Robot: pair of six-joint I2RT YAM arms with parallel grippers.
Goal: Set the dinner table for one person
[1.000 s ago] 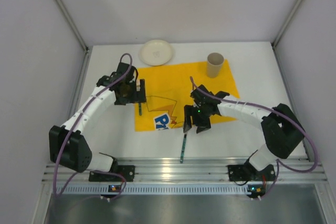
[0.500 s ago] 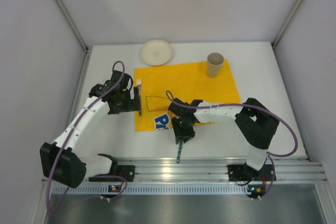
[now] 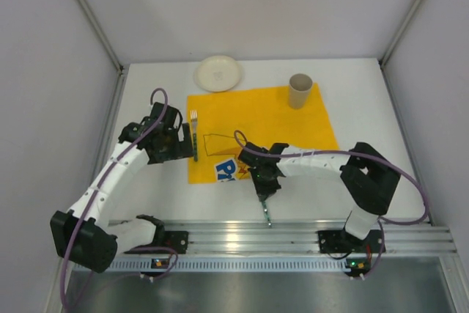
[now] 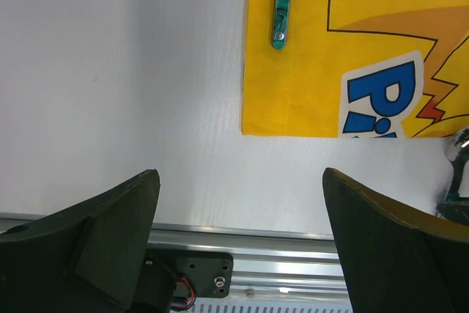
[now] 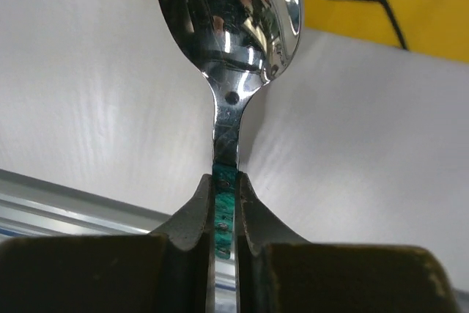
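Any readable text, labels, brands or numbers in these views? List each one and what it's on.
"Pi": blue letters printed on the yellow placemat, near its front edge; whatever follows isn't readable.
Plate: faint mark in the middle, too small to read.
Cup, spoon, fork: no text visible.

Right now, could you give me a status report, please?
Left jaws open, empty. Right jaws shut on spoon, near edge of placemat. Dinner table: fork on placemat, plate off it. Path clear.
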